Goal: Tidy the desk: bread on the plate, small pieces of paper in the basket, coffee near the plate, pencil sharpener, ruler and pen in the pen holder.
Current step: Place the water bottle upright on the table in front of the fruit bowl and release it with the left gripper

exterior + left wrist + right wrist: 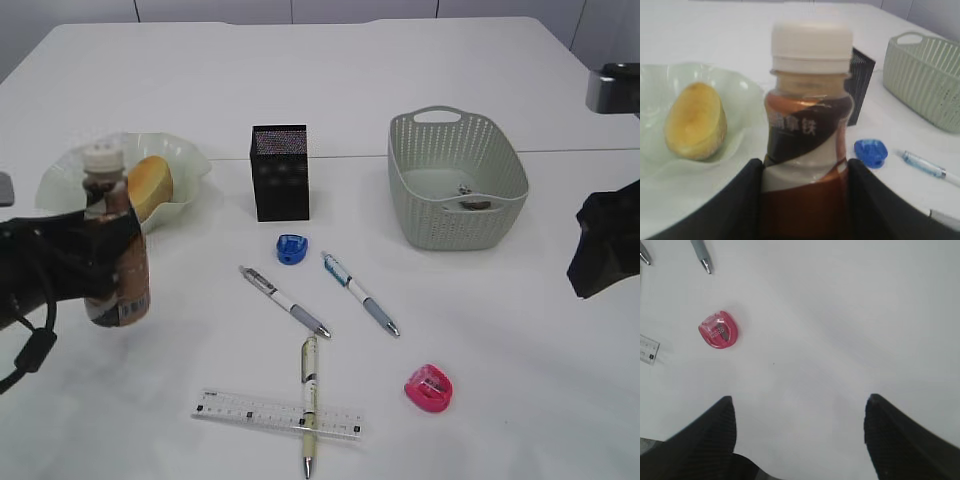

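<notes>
My left gripper (pixel 805 172) is shut on the coffee bottle (pixel 116 240), brown with a white cap, held upright just in front of the pale green plate (pixel 190 158). The bread (pixel 150 186) lies on that plate. The black mesh pen holder (pixel 280 172) stands mid-table, a blue pencil sharpener (pixel 292 248) in front of it. Three pens (pixel 285 300) (pixel 360 293) (pixel 309 400) lie nearer, the last across the clear ruler (pixel 240 409). A pink sharpener (pixel 718 330) lies front right. The basket (pixel 500 150) holds small paper pieces (pixel 472 201). My right gripper (pixel 800 400) hangs open over bare table.
The white table has a seam running across behind the pen holder and basket. The right arm (pixel 605 250) hovers at the table's right edge, beside the basket.
</notes>
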Controlling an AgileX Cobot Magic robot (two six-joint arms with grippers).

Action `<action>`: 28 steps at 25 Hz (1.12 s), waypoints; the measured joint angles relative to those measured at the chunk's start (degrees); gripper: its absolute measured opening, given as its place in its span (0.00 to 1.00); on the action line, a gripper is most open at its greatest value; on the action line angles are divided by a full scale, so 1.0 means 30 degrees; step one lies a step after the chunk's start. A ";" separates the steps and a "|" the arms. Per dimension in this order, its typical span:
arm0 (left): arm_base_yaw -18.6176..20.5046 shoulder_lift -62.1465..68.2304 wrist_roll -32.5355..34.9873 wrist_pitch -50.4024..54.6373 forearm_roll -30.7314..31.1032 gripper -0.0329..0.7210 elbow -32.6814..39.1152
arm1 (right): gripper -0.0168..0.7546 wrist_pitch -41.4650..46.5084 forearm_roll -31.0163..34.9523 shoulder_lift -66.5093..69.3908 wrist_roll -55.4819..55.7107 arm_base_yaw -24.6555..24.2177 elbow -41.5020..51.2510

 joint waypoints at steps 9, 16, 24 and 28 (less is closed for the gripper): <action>0.0000 0.3256 0.0000 -0.0180 -0.0309 0.53 -0.1272 | 0.78 -0.0614 -0.0194 0.0000 0.0000 0.0000 0.0000; 0.0000 0.5960 -0.0037 -0.2805 -0.0352 0.53 -0.2316 | 0.78 -0.0625 -0.0229 0.0000 0.0000 0.0000 0.0000; 0.0000 0.7991 0.0650 -0.4826 -0.0606 0.53 -0.3208 | 0.78 -0.0964 -0.0325 0.0000 0.0000 0.0000 0.0000; 0.0000 0.8215 0.1061 -0.4826 -0.0327 0.53 -0.3514 | 0.78 -0.1132 -0.0325 0.0000 0.0000 0.0000 0.0000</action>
